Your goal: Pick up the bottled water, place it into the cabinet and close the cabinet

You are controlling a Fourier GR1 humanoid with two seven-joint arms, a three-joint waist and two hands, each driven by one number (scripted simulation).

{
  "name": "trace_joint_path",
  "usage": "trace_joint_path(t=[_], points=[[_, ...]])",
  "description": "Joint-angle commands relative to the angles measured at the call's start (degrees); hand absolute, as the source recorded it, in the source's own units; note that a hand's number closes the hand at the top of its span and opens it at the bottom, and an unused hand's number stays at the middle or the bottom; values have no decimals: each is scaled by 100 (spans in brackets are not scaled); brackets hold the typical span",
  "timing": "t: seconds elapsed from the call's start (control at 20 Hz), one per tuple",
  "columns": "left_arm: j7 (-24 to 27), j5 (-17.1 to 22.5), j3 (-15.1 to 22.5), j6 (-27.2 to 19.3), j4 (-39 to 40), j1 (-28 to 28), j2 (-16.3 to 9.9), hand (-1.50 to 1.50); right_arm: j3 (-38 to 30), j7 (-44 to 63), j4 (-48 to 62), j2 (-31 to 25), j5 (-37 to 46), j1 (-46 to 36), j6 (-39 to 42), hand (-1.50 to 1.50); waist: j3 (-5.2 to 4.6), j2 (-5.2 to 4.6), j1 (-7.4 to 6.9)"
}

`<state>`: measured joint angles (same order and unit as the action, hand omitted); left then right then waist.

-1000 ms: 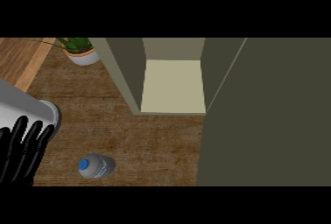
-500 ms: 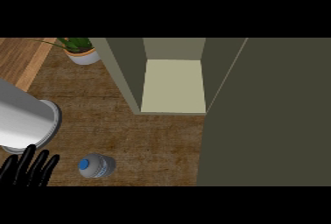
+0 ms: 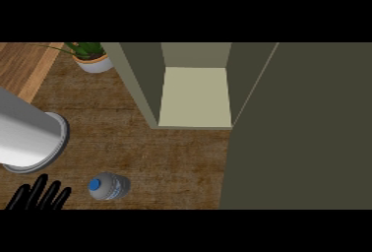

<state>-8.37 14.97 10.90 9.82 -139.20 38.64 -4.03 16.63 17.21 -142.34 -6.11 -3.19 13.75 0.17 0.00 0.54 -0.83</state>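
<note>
The left hand (image 3: 38,197) shows straight, spread fingers holding nothing, just beside the bottled water (image 3: 108,186).

**A kitchen at home**

This place looks like a kitchen in a house. There is a brown wooden counter (image 3: 167,152) with a grain you can see in the wood. On the counter stands a tall green-grey cabinet (image 3: 196,83). Its door (image 3: 298,128) is swung open, and inside is a pale shelf (image 3: 196,96). In the far corner sits a small green plant (image 3: 85,49) in a white pot (image 3: 94,64), the kind people keep at home. A bottle (image 3: 109,186) of water with a blue cap stands upright on the counter. At the far left is a strip of lighter wood (image 3: 25,64).
</note>
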Motion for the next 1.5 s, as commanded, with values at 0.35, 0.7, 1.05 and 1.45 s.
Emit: trace_joint_path(t=[0.35, 0.7, 1.05, 1.45], points=[[-156, 146, 76, -154, -1292, 267, -85, -150, 256, 807, -857, -3, 257, -226, -400, -150, -3, -20, 54], [175, -187, 252, -112, -1309, 509, -133, -150, 446, 849, -788, -68, 390, -283, -531, -150, -3, -5, 10], [-48, -253, 47, -433, -912, 29, -54, -150, 662, 962, -928, -178, 553, -335, -660, -150, -1, -27, 92], [109, 3, -795, -394, 314, -792, -88, -150, 1032, 1520, -1477, -301, 818, -339, -882, -150, -11, -19, 144]])
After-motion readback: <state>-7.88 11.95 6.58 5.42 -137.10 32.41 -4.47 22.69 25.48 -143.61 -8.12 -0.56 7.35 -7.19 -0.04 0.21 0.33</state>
